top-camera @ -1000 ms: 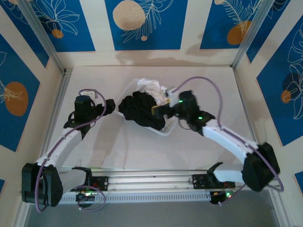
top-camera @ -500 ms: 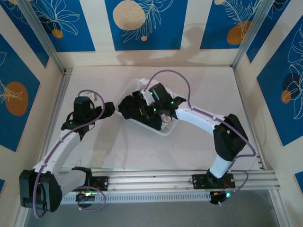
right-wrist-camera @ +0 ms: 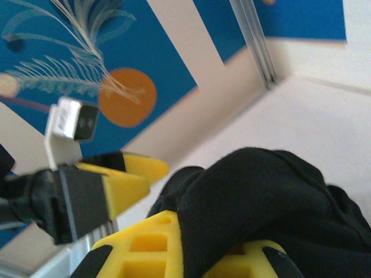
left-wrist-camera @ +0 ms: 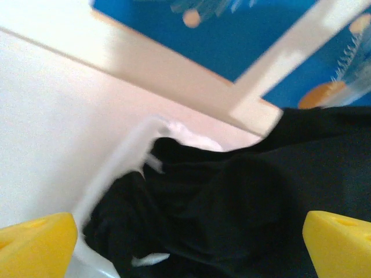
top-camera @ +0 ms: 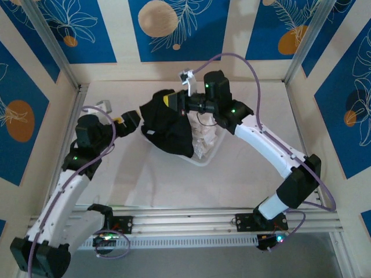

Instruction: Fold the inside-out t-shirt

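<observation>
The t-shirt (top-camera: 168,130) is hanging as a black bunch near the middle of the table (top-camera: 261,174). Its top edge is being held up, and its lower folds are lying over the left part of a clear bin (top-camera: 207,157).

Going from the left, bare table is lying open out to the left edge. The left gripper (top-camera: 132,123) is hovering just beside the shirt's left side, its jaws standing wide apart with nothing between them. The right gripper (top-camera: 172,102) is reaching in from the right above the bin and is clamping the shirt's upper edge, jaws together on the cloth. Right of the bin and in front of it, the table is lying free up to the rail (top-camera: 185,219).

The left wrist view is giving a closer look at the shirt's near side. Two yellow fingertips (left-wrist-camera: 36,243) are sitting at the bottom corners, with dark folds spreading ahead of them. The bin's rim is curving up at the left, and a white cloth (left-wrist-camera: 188,132) is peeking out behind the black.

The right wrist view is showing the grip close up. Black cloth is bulging over the yellow fingers (right-wrist-camera: 152,249), and the left gripper's yellow tips are pointing in from the left.

The table is looking pale and matte. Cream panels (top-camera: 174,26) with blue leaf-and-circle prints are closing it in on three sides.
</observation>
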